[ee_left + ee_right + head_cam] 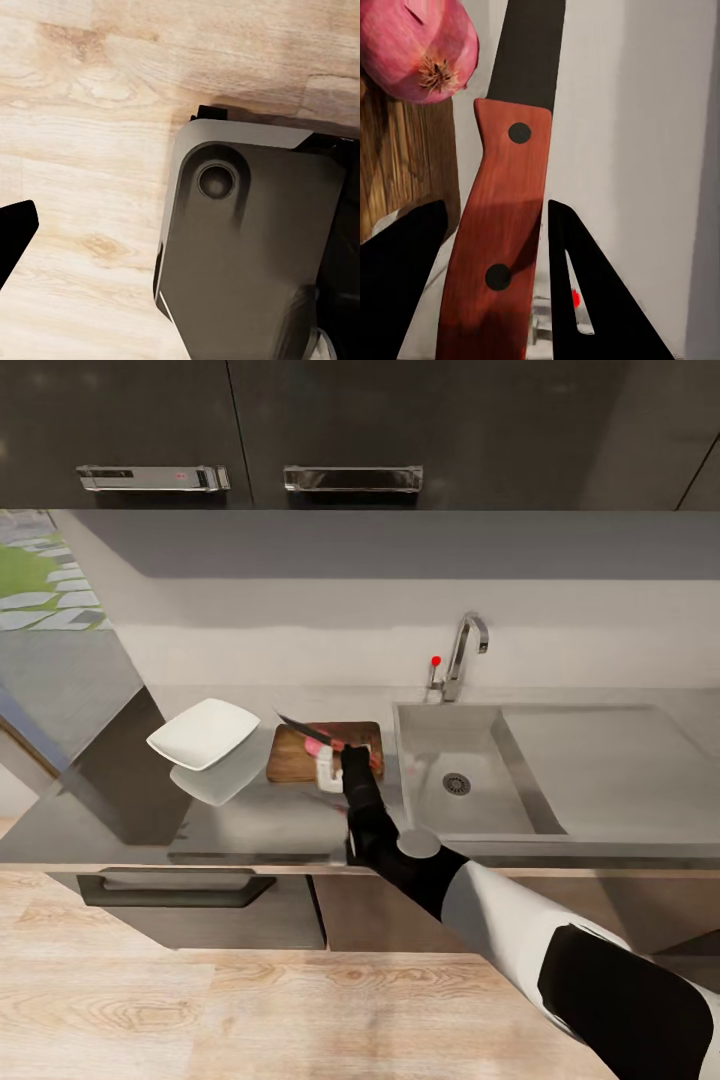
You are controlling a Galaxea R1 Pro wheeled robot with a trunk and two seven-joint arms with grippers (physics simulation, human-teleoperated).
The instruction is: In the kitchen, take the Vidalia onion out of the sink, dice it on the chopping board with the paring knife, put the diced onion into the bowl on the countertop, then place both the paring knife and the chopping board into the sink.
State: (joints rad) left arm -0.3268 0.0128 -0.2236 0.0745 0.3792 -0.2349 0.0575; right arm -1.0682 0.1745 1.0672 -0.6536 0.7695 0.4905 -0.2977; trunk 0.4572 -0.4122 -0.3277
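One pink-skinned round Vidalia onion (418,46) sits whole on the dark brown wooden chopping board (296,756), root end facing your right wrist camera; it's out of the sink and not yet cut. The red-handled paring knife (499,232), with two dark rivets and a thin dark blade, runs lengthwise between your right gripper's (340,752) black fingers (585,292). They clamp the handle low, so the blade stays free ahead of the grip. In the head view the blade points up and left over the board, above the onion, which looks like a pre-cut pose.

Judging by that, you're at the dicing step: line the edge over the onion and come down. Risk: the onion is round and loose, so it could roll off toward the board's edge.

The white shallow squarish bowl (204,733) sits on the grey glossy countertop (120,810) just left of the board, close for the transfer. The rectangular stainless-steel sink (430,735), with its chrome faucet (462,655), lies right of the board.

Your left wrist camera looks down on the light wood-plank floor (82,112) and the robot's grey base (247,255). One dark finger tip shows at the frame edge; I cannot tell the left gripper's state.
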